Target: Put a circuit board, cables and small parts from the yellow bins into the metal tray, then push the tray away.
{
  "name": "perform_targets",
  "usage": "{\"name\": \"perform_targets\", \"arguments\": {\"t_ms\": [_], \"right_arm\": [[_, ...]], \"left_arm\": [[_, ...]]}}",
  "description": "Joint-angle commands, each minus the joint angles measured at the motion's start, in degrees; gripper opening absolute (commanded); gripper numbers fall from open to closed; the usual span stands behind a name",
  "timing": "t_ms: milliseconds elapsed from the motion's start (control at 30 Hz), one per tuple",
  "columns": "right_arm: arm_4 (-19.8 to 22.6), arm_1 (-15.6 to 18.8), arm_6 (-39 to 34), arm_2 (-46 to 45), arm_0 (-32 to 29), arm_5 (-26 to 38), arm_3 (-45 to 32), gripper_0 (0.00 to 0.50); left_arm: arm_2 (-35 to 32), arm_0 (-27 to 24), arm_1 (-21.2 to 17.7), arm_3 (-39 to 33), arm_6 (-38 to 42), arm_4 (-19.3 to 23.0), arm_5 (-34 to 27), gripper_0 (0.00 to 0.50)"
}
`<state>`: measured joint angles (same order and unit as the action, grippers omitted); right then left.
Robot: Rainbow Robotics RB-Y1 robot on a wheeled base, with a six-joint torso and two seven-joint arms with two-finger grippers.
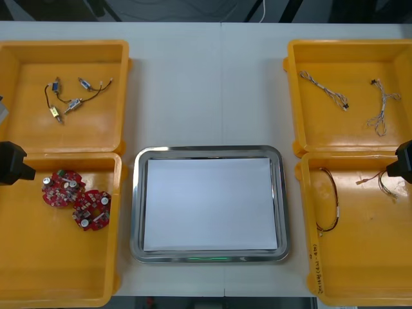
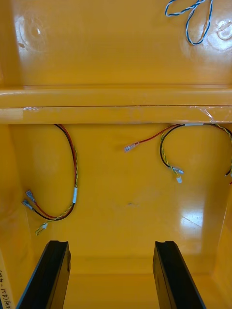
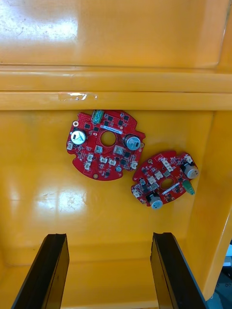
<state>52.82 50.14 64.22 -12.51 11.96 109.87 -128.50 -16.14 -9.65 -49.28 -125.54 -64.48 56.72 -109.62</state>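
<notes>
Two round red circuit boards (image 1: 61, 188) (image 1: 92, 208) lie side by side in the near left yellow bin (image 1: 38, 283). My left gripper (image 3: 108, 270) hovers open over that bin, short of the boards (image 3: 106, 145) (image 3: 164, 178); it shows at the table's left edge (image 1: 13, 164). My right gripper (image 2: 113, 275) is open over the near right bin (image 1: 360, 277), with nothing between its fingers. Two red and yellow cables (image 2: 58, 178) (image 2: 169, 145) lie ahead of it. The metal tray (image 1: 209, 150), white inside, sits between the bins.
The far left bin (image 1: 26, 51) holds small metal parts on black cables (image 1: 71, 100). Twisted blue and white cables (image 1: 325, 89) (image 1: 381, 109) lie in the far right bin (image 1: 347, 51). Bare table (image 1: 206, 84) stretches beyond the tray.
</notes>
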Motion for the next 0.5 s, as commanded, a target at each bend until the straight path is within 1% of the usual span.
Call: {"name": "perform_targets", "arguments": {"t_ms": [33,500], "right_arm": [[0.26,2.24,0.56,-1.9,-0.71,0.13,-0.61,0.5],[0.26,2.24,0.56,-1.9,-0.71,0.13,-0.61,0.5]], "left_arm": [[-1.87,1.13,-2.57,-1.47,-3.81,0.4,-0.38,0.5],[-1.87,1.13,-2.57,-1.47,-3.81,0.4,-0.38,0.5]]}}
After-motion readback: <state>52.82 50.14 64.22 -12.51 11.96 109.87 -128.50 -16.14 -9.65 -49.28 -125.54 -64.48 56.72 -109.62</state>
